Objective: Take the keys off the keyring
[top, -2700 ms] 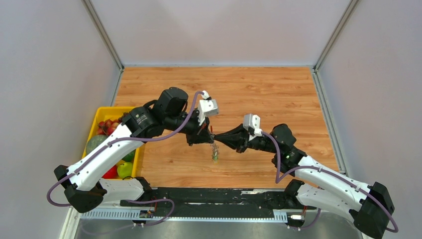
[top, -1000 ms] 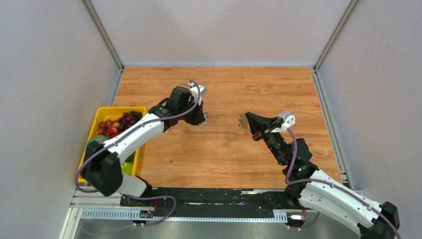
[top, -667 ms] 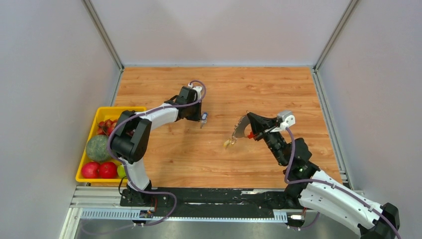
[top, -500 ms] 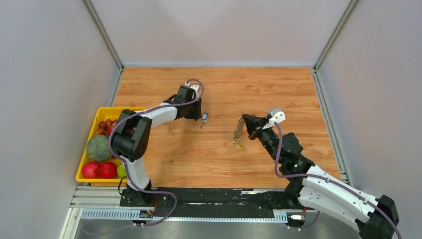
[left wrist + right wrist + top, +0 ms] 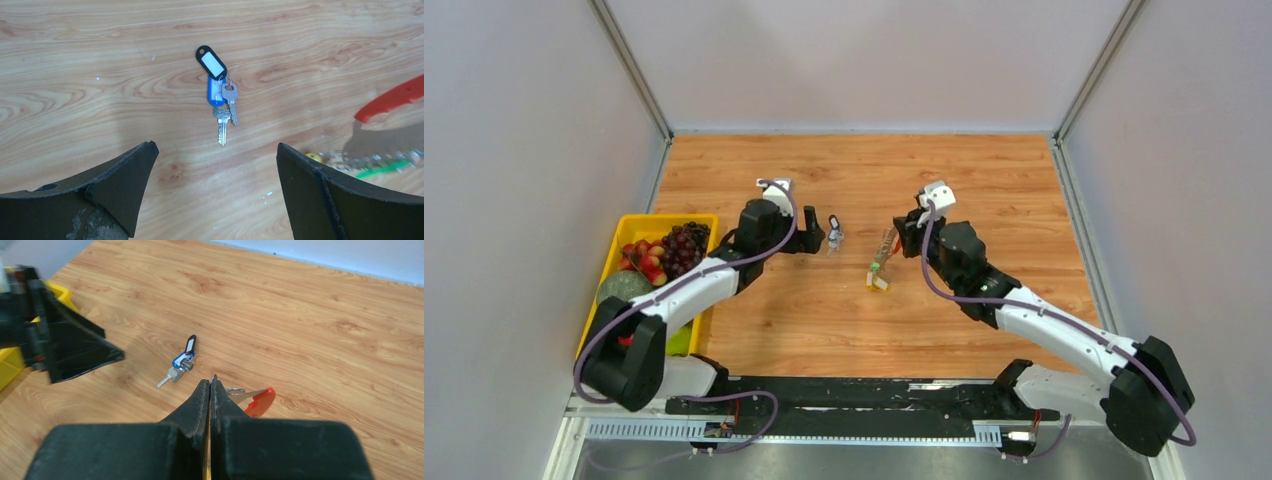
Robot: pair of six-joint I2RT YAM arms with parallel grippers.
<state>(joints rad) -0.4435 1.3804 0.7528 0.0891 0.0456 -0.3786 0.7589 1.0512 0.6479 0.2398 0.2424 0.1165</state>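
1. My left claw (image 5: pixel 814 240) is spread wide and holds nothing. It is low over the wooden table (image 5: pixel 984 180).
2. In its wrist view a small bunch of keys (image 5: pixel 220 97) lies flat on the wood ahead of the 2 fingers, touching neither. It has 1 black tag (image 5: pixel 211 63) with a white label, 1 blue tag (image 5: pixel 214 92) and 2 silver keys (image 5: pixel 222 122).
3. My right claw (image 5: pixel 210 385) is pressed together on the keyring (image 5: pixel 257 401). The red curved piece sticks out just beside the fingertips.
4. The keyring hangs slanted from this claw to the table, near the middle. At its low end a green key (image 5: pixel 382 168) and a yellow key (image 5: pixel 312 157) touch the wood.
5. The bunch lies between the 2 claws, nearer to the left one and apart from the keyring.
6. A yellow bin (image 5: pixel 639 222) with fruit (image 5: pixel 669 250) stands at the left edge, well apart from the keys.
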